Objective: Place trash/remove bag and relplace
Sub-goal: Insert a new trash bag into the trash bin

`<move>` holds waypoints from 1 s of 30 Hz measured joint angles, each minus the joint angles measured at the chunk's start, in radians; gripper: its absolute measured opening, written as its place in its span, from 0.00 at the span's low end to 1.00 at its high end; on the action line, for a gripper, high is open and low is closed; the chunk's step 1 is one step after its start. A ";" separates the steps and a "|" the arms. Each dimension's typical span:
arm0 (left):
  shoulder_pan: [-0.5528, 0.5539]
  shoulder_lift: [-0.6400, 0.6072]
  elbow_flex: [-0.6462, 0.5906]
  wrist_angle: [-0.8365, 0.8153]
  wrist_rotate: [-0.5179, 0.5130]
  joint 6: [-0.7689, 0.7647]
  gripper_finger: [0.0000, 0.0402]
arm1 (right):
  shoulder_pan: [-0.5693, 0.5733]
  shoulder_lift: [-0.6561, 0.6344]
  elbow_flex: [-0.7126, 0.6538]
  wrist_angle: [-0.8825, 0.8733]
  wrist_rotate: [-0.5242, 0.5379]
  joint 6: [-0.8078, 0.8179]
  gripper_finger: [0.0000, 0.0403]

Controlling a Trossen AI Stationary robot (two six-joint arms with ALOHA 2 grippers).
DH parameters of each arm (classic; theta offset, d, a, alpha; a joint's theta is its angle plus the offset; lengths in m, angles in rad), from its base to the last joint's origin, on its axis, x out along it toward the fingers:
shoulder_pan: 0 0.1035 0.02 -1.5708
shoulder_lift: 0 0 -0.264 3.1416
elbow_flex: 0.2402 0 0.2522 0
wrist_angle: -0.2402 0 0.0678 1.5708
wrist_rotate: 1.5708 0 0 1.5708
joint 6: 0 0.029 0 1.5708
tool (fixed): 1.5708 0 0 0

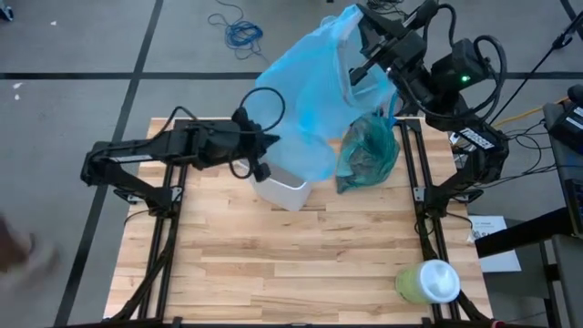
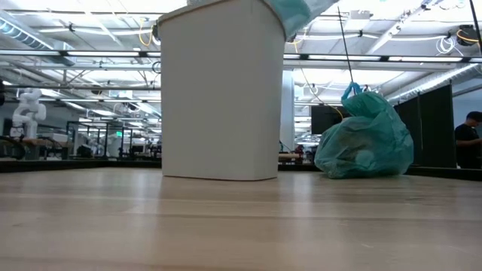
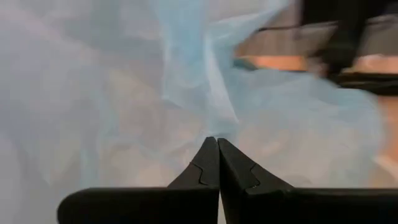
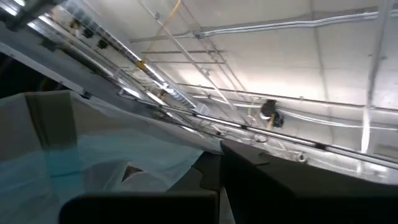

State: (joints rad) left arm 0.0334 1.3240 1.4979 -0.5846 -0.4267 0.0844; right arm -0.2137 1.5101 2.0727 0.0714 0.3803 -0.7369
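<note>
A pale sky-blue bag (image 1: 310,87) hangs spread in the air above the white bin (image 1: 284,189), which stands on its base at the table's far middle. My left gripper (image 1: 271,139) is shut at the bag's lower left side. My right gripper (image 1: 369,66) is raised high at the bag's upper right part, also shut. The full teal-green bag (image 1: 369,150) rests on its bottom on the table right of the bin, and it also shows in the low view (image 2: 365,141). No loose trash shows. My left gripper holds nothing between its two shut fingers, coming nearly level from the table's left. The film spreads away ahead of the tips, clear of the table. My right gripper is shut on the bag's upper part (image 4: 180,168), held high and pointing slightly upward. Its own fingers hide the place of contact. The bag hangs from it toward the bin.
A pale-green container with a white top (image 1: 428,281) lies near the table's front right corner. A blue cable (image 1: 239,32) lies on the floor beyond the far edge. Bare wood (image 1: 273,264) fills the near half of the table.
</note>
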 joint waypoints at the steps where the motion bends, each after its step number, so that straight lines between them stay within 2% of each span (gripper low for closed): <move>1: -0.008 -0.002 0.000 0.003 0.027 -0.001 0.00 | 0.004 0.000 0.000 -0.013 -0.016 0.022 0.00; 5: -0.049 0.007 0.000 0.010 0.043 -0.005 0.00 | 0.023 0.007 0.000 -0.029 -0.067 0.111 0.00; 8: -0.076 0.023 0.000 0.076 0.084 0.007 0.00 | 0.043 0.020 0.000 0.001 -0.074 0.145 0.00; 14: -0.096 0.070 0.000 0.162 0.188 0.026 0.00 | 0.052 0.063 0.000 0.114 -0.074 0.110 0.00; 19: -0.095 0.139 0.000 0.138 0.193 0.026 0.00 | 0.051 0.076 0.000 0.182 -0.074 0.107 0.00; 21: -0.093 0.159 0.000 0.116 0.162 0.025 0.00 | 0.050 0.076 0.000 0.188 -0.075 0.109 0.00; 26: -0.084 0.186 0.000 0.002 -0.052 -0.024 0.00 | 0.053 0.067 0.001 0.185 -0.076 0.111 0.00; 30: -0.085 0.182 0.000 -0.054 -0.168 -0.050 0.00 | 0.055 0.069 0.043 0.142 -0.076 0.112 0.00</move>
State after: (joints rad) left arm -0.0518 1.5061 1.4975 -0.6388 -0.5943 0.0339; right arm -0.1589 1.5794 2.1157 0.2131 0.3039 -0.6249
